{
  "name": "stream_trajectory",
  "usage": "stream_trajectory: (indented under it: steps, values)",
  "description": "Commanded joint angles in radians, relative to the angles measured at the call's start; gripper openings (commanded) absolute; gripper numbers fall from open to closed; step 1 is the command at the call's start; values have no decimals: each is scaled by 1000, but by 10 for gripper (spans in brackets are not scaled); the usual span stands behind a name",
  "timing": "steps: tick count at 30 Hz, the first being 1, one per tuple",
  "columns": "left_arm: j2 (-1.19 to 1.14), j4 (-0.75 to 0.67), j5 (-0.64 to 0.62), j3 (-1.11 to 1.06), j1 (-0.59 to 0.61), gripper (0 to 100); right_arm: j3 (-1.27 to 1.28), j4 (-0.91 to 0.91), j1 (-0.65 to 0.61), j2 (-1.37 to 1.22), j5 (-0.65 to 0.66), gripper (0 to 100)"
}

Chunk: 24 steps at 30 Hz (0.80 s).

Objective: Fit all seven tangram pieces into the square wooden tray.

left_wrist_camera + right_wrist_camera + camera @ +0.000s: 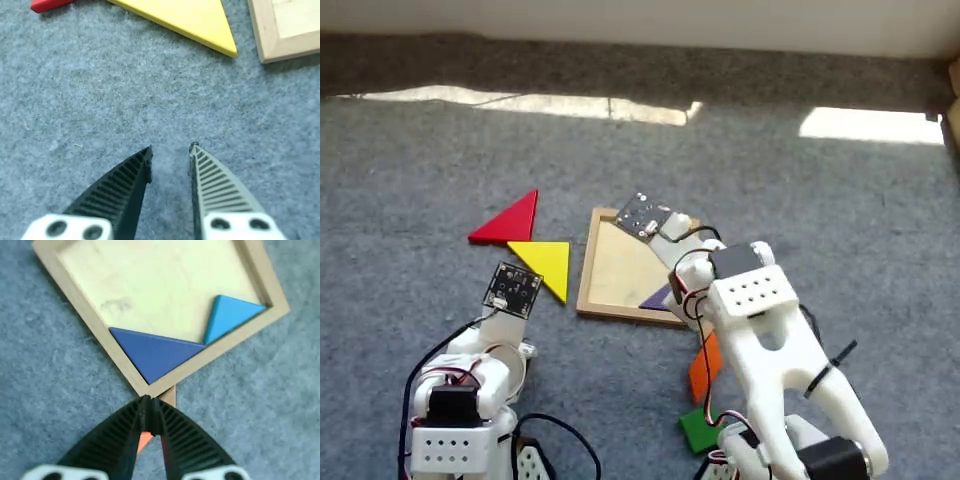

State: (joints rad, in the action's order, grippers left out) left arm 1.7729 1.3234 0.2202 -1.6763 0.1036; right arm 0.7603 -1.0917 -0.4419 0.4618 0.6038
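The square wooden tray (588,272) lies mid-carpet. In the right wrist view the tray (75,295) holds a dark blue triangle (155,354) and a light blue triangle (227,315) along one side. My right gripper (150,405) is shut just outside the tray's near corner, with a bit of the orange piece (144,441) showing under its fingers. The orange piece (705,365) and a green piece (698,430) lie near the right arm's base. A red triangle (510,222) and a yellow triangle (545,265) lie left of the tray. My left gripper (171,150) is open over bare carpet, short of the yellow triangle (185,20).
Grey carpet covers the whole floor, with sunlit patches (870,125) along the far edge. The right arm's white body (770,330) hides the tray's right part from above. A tray corner (285,35) and the red triangle's tip (47,5) appear in the left wrist view.
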Motion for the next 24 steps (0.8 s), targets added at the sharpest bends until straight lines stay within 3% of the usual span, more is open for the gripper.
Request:
stream_trajectory:
  steps: [1, 4, 7, 15, 24]
  values:
    - [50, 5, -2, -19, -12, 133, 19, -24, 18, 81, -210, 28]
    - [50, 5, -2, -19, -12, 133, 48, -22, 16, 68, -328, 148]
    - [50, 5, -2, -19, -12, 133, 61, -16, 15, 21, -362, 227]
    - [50, 5, -2, -19, -12, 133, 61, -24, 19, -145, -364, 227]
    - [50, 5, -2, -19, -12, 133, 70, -139, 12, -50, -379, 227]
